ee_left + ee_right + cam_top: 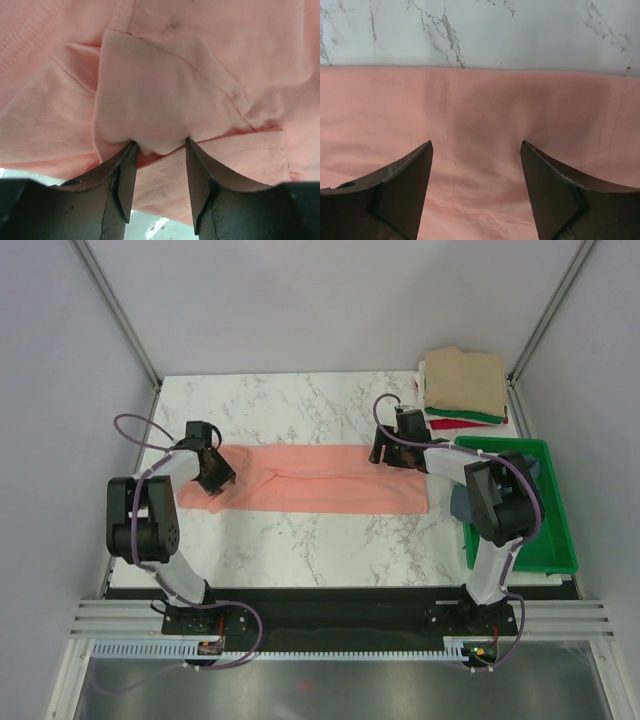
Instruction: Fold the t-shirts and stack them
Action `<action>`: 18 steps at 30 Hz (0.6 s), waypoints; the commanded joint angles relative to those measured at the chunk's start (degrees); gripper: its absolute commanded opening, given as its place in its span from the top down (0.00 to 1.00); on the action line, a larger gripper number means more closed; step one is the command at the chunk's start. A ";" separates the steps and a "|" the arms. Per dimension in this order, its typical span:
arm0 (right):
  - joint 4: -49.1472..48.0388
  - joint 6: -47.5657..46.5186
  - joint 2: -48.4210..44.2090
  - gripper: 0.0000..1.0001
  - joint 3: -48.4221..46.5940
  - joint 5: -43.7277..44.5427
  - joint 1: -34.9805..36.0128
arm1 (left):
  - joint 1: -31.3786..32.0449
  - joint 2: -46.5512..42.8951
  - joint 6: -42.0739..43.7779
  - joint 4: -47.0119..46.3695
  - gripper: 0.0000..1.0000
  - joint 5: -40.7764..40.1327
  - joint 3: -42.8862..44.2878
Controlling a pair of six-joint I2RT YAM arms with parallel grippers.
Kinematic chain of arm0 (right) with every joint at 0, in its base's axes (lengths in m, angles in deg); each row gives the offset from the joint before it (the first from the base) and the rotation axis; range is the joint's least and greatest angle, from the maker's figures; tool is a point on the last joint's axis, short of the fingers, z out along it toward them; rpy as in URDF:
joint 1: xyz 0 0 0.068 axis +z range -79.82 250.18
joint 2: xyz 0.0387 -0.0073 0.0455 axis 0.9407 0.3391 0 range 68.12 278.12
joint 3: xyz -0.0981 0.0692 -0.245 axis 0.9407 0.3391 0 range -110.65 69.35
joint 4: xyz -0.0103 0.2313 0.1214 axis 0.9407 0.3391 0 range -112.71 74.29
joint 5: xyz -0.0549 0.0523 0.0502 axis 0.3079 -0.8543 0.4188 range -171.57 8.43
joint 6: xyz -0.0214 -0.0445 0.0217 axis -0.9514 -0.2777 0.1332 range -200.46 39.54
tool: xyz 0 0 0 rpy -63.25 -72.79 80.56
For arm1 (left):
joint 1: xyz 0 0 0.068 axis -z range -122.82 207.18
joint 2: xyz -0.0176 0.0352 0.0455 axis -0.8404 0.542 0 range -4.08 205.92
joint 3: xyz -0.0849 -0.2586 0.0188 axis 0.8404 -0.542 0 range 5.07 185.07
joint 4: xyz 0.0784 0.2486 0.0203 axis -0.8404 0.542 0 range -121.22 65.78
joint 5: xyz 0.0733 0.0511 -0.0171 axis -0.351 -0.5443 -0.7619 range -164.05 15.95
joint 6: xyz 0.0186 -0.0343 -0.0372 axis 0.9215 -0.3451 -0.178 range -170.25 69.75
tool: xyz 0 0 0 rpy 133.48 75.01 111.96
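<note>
Your left gripper (159, 142) sits low on the left end of the pink shirt (330, 480). Its jaws are parted, and a soft flap of cloth bulges between the tips, but it does not look pinched. The shirt lies on the table (300, 400) as one long narrow band, going from the left arm to the right arm. I judge that the sides are already folded in and that the short folds, end to end, are not yet done. Your right gripper (476, 145) hangs over the far edge of the band with its jaws wide and nothing held. For the next move you must close on all layers of one end, lift it and lay it over evenly. The stack (465, 385) waits at the far right corner.
</note>
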 commanded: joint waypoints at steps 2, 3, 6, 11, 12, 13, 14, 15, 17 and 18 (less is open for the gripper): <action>1.83 7.07 -2.24 0.22 10.28 -5.12 1.29 | 0.04 8.95 3.09 -2.23 0.51 -5.11 8.82; 0.51 9.60 -3.03 0.22 12.30 -8.80 2.25 | 0.13 12.35 3.63 -1.27 0.51 -5.73 10.94; -5.37 18.19 -7.68 0.20 21.17 -12.51 8.65 | 0.92 17.73 4.16 2.33 0.52 -6.79 20.34; -15.07 33.17 -12.97 0.18 24.03 -13.93 37.64 | 8.91 35.82 8.18 8.57 0.49 -0.86 51.10; -14.19 33.27 -12.36 0.18 21.31 -14.28 40.81 | 12.06 40.03 9.60 11.19 0.47 2.58 57.66; -12.97 32.92 -12.01 0.18 16.33 -13.94 44.76 | 13.57 43.47 11.18 12.78 0.47 7.92 64.51; -12.35 32.57 -12.52 0.18 14.80 -13.58 45.67 | 14.89 49.94 12.76 14.28 0.46 16.67 77.54; -11.90 31.96 -13.23 0.17 13.48 -13.06 46.20 | 16.99 51.92 13.12 17.69 0.40 18.50 83.07; -3.88 26.72 -15.25 0.16 8.74 -9.48 46.29 | 18.58 50.81 15.05 17.90 0.34 17.56 88.21; 1.06 23.98 -15.86 0.14 4.71 -7.54 46.21 | 19.20 49.05 15.58 17.20 0.30 16.68 87.26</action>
